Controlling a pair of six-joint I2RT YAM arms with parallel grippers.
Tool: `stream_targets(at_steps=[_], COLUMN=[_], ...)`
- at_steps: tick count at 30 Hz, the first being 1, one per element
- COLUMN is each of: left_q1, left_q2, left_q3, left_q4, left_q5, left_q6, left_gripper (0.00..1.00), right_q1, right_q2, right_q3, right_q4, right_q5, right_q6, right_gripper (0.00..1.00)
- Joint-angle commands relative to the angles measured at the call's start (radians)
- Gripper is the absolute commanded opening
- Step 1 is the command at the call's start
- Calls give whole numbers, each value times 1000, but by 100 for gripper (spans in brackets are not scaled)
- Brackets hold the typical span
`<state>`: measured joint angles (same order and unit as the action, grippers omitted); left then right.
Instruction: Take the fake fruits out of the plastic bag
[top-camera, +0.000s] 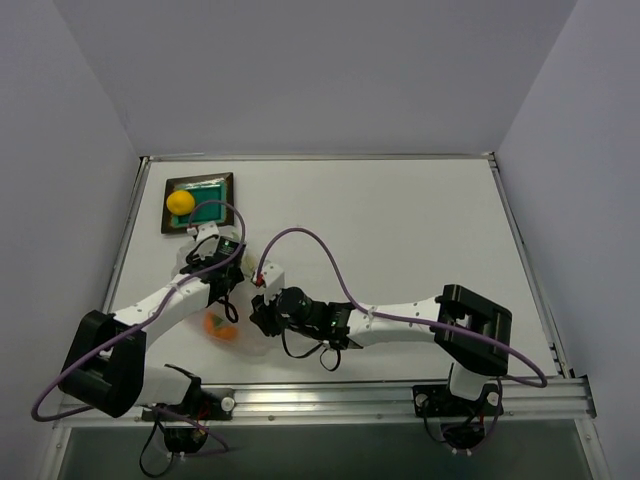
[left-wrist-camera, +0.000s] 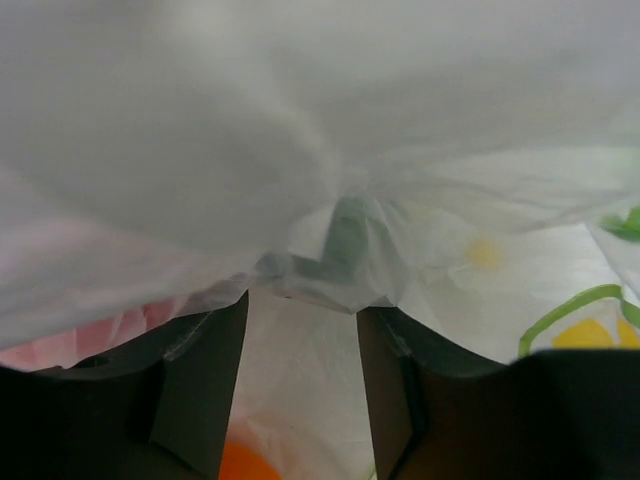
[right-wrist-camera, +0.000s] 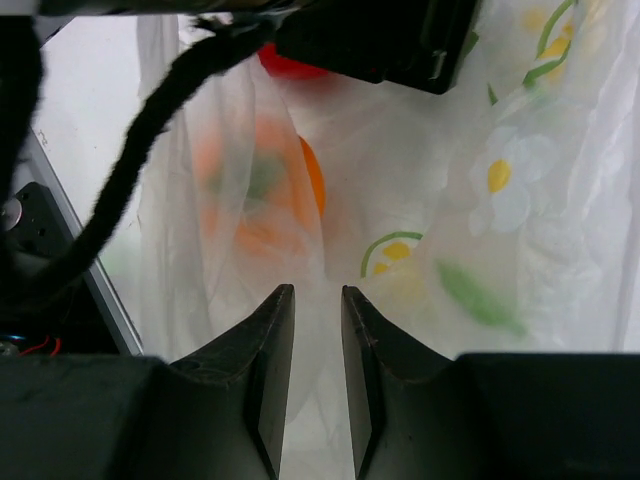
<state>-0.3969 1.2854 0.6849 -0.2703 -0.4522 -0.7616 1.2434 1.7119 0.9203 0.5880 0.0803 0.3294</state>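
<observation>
Near-left of the worktop (top-camera: 400, 230): the plastic bag (top-camera: 250, 338) (left-wrist-camera: 300, 120) (right-wrist-camera: 520, 280) lies crumpled between the two gripper tips; its whitish film is printed with daisies, yellow centres and green stems.
Orange fruit (top-camera: 220, 327) (left-wrist-camera: 255, 465) (right-wrist-camera: 312, 185): inside the bag, seen through the film, just beside the left gripper's tips.
Red fruit (right-wrist-camera: 290, 65): also behind the film. In the right wrist view it shows beyond the orange one, close under the left gripper's dark body.
Yellow fruit (top-camera: 180, 201): out of the bag, resting on the left part of the tray.
Tray (top-camera: 200, 180): dark frame with a teal centre, at the far-left corner of the worktop and close beside the bag's far end.
Left gripper (top-camera: 228, 300) (left-wrist-camera: 300, 300): reaches down onto the bag from the left. Its jaws stand somewhat apart with a bunched fold of film at their tips; I cannot tell whether the fold is pinched or only lying there.
Right gripper (top-camera: 258, 318) (right-wrist-camera: 315, 290): comes in from the right, its jaws nearly together and holding nothing; the bag is seen only beyond their tips.
Arms: both stretch toward the bag, and the two wrists are close together over it.
</observation>
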Motion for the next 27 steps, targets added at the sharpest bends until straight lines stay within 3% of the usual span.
stream_targets(at_steps=[1,6,13,22,27], left_q1=[12,13,13,43,53], left_q2=[26,40,103,222,258], left_q3=[53,57,90,88,105], left_q4=[78,115,118,192,253], left_q5=[-42,-68,-129,-171,-183], left_q6=[11,27,25,10,34], left_gripper=[47,71,78,78,67], right_q1=[4,8,8,16,13], right_q2=[-9,11,89,133,147], right_q3=[23,28,37,34,34], right_q4=[27,33,50,84,84], right_q5=[-17,-36,-56,-119,-109], right_q6=[0,-1,11,26,25], right_gripper=[22,25,65,65,61])
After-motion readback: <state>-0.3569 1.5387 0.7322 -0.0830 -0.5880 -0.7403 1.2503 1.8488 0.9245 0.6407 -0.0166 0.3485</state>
